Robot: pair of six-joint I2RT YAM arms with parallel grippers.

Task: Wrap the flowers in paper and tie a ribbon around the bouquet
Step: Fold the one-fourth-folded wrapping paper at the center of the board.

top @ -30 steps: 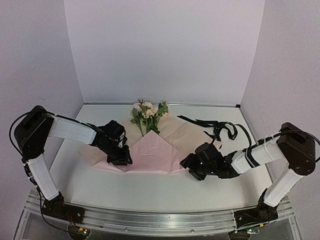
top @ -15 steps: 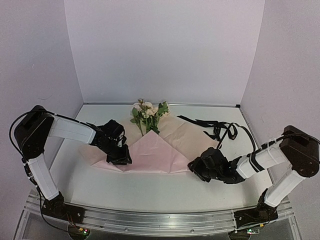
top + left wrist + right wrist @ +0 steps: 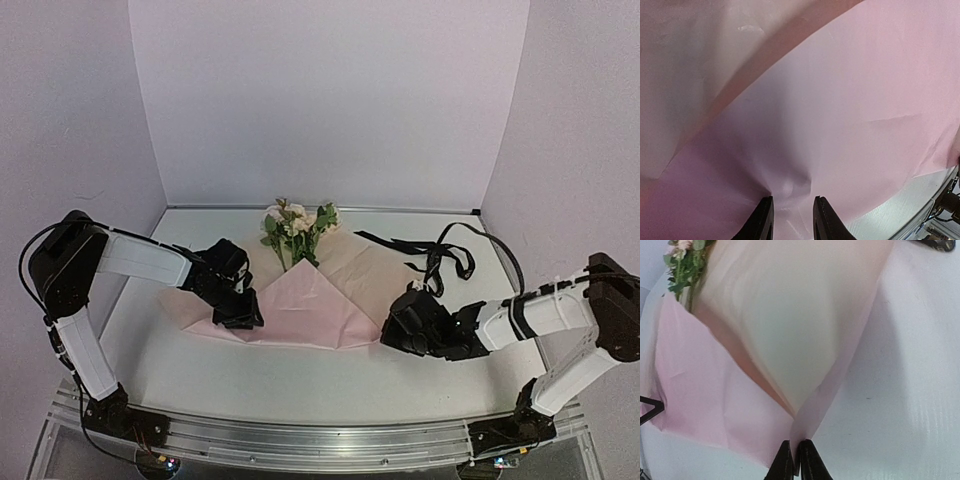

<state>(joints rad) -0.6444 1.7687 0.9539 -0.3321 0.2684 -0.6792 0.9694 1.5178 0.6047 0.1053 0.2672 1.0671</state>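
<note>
A white tabletop (image 3: 300,385) with a faint brushed grain fills a booth of 3 plain pale walls (image 3: 320,100), and an aluminium rail (image 3: 320,440) runs along its near edge.

The paper (image 3: 310,305), a thin matte sheet, pink on 1 face and peach-cream on the other, lies mid-tabletop folded into a broad triangle with soft creases. The flowers (image 3: 298,225) rest at its far point, their cream and pink heads and green leaves towards the back wall. The ribbon (image 3: 440,255), narrow and black, lies looped on the bare surface to the right of the paper.

The left hand (image 3: 240,318) sits on the sheet's left part. Its 2 black fingers (image 3: 765,220) stand a narrow gap apart with their tips on the paper and a small pucker just ahead of the gap. Whether they pinch it I cannot tell.

The right hand (image 3: 392,330) is at the paper's near right corner. Its fingers (image 3: 810,465) are pressed together on the sheet's edge, which rises from them in a fold.
</note>
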